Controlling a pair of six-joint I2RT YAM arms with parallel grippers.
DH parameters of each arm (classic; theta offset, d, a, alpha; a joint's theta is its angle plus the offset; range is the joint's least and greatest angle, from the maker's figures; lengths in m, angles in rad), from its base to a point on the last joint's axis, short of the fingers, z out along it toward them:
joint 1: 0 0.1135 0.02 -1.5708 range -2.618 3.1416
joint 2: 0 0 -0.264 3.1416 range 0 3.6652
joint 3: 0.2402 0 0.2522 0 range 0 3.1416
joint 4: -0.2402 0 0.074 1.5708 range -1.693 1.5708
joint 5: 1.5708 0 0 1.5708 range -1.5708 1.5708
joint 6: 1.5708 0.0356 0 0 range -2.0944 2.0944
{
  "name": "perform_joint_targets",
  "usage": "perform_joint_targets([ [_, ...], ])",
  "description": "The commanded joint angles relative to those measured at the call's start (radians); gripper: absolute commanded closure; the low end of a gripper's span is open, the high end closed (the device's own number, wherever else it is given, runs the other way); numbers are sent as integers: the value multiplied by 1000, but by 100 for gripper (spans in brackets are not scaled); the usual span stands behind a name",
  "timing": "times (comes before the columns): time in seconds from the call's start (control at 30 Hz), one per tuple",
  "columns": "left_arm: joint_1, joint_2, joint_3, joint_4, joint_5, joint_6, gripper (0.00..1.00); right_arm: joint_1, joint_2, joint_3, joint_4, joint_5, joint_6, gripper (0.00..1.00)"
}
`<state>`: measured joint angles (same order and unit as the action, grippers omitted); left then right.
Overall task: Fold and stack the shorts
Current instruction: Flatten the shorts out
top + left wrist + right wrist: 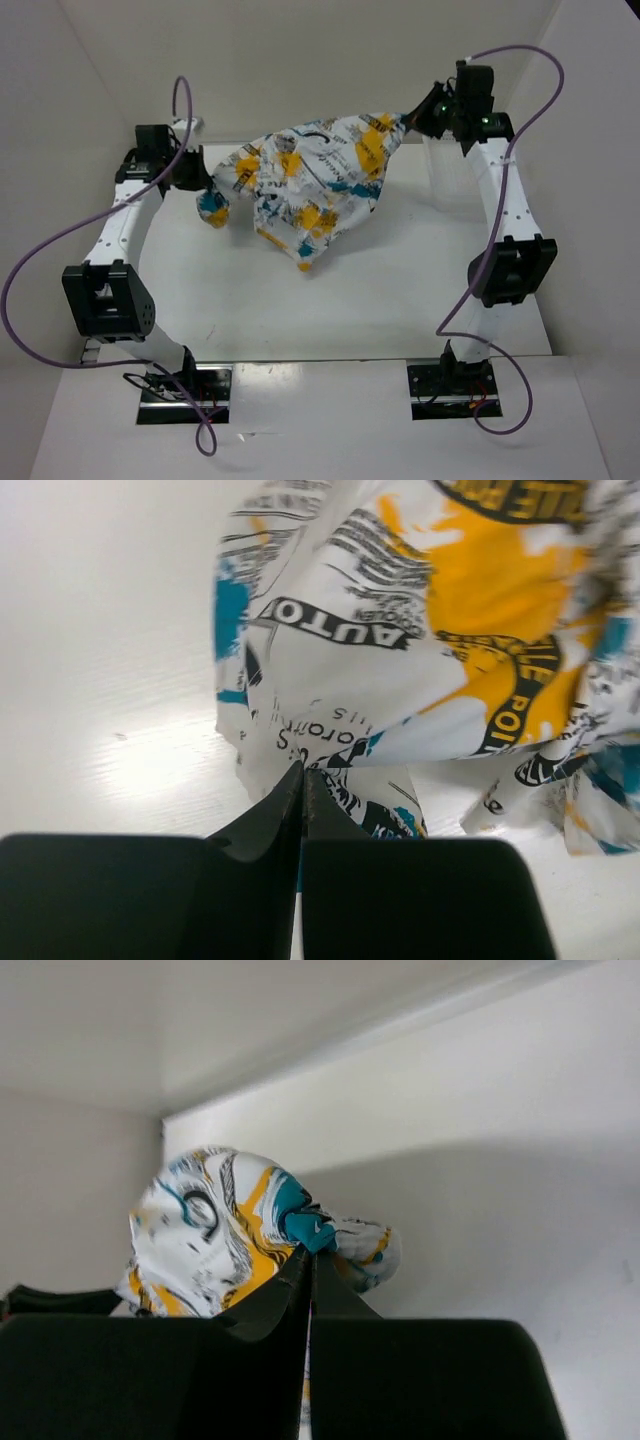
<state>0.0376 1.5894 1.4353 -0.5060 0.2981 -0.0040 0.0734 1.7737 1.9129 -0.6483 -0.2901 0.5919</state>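
The shorts (310, 190), white with teal, yellow-orange and black print, hang stretched in the air between both grippers at the back of the table, a corner drooping toward the table. My left gripper (205, 182) is shut on the shorts' left end; in the left wrist view the jaws (302, 770) are pressed together with printed fabric (420, 630) spreading beyond them. My right gripper (415, 120) is shut on the shorts' right end, held higher; in the right wrist view the jaws (309, 1252) pinch a bunched teal fold (305, 1225).
White walls enclose the table (350, 300) on three sides. A pale translucent container (445, 180) stands at the back right, beside the right arm. Purple cables loop off both arms.
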Motion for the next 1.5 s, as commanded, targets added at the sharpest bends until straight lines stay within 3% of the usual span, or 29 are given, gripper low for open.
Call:
perform_joint_targets([
  [0.0, 60, 36, 129, 21, 74, 4, 100, -21, 103, 291, -29, -29, 19, 100],
  [0.1, 99, 75, 319, -9, 84, 4, 100, -21, 144, 474, -65, -29, 45, 100],
  [0.23, 154, 57, 453, -28, 140, 4, 100, -21, 86, 463, -85, -41, 23, 100],
  [0.43, 231, -74, 499, -94, 188, 4, 100, -21, -173, 160, -71, -50, -30, 100],
  [0.53, 251, -97, 522, -118, 202, 4, 100, -21, -360, -88, -62, -50, -15, 100],
  [0.73, 236, 148, 585, -71, 332, 4, 100, -12, -503, -452, 41, -41, 35, 100],
  [0.87, 194, 433, 796, -110, 332, 4, 100, 35, -574, -644, 228, 37, 78, 100],
  [0.9, 183, 481, 854, -146, 307, 4, 95, 52, -574, -684, 266, 72, 69, 100],
  [0.93, 183, 527, 993, -240, 265, 4, 58, 75, -589, -769, 323, 157, 69, 98],
  [1.0, 170, 593, 1027, -276, 265, 4, 34, 120, -589, -831, 323, 183, 48, 96],
  [1.07, 160, 522, 920, -267, 251, 4, 19, 132, -602, -929, 286, 209, 48, 86],
  [1.1, 160, 486, 863, -267, 233, 4, 15, 141, -617, -984, 273, 224, 48, 75],
  [1.13, 150, 395, 796, -240, 217, 4, 14, 141, -628, -1002, 233, 251, 60, 62],
  [1.17, 150, 339, 712, -215, 217, 4, 14, 141, -638, -1014, 214, 270, 60, 40],
  [1.2, 150, 284, 532, -195, 217, 4, 13, 141, -657, -1014, 191, 290, 69, 31],
  [1.23, 150, 167, 442, -162, 191, 4, 13, 141, -657, -1014, 146, 308, 86, 31],
  [1.3, 150, 49, 261, -140, 170, 4, 25, 121, -668, -1005, 113, 333, 118, 31],
  [1.33, 150, -62, 76, -131, 170, 4, 56, 121, -668, -1005, 102, 333, 127, 34],
  [1.37, 150, -113, -12, -131, 170, 4, 72, 121, -668, -1005, 102, 312, 138, 44],
  [1.43, 134, -242, -187, -121, 170, 4, 93, 121, -648, -1032, 102, 278, 164, 56],
  [1.47, 134, -279, -357, -121, 191, 4, 100, 121, -639, -1043, 122, 263, 177, 61],
])
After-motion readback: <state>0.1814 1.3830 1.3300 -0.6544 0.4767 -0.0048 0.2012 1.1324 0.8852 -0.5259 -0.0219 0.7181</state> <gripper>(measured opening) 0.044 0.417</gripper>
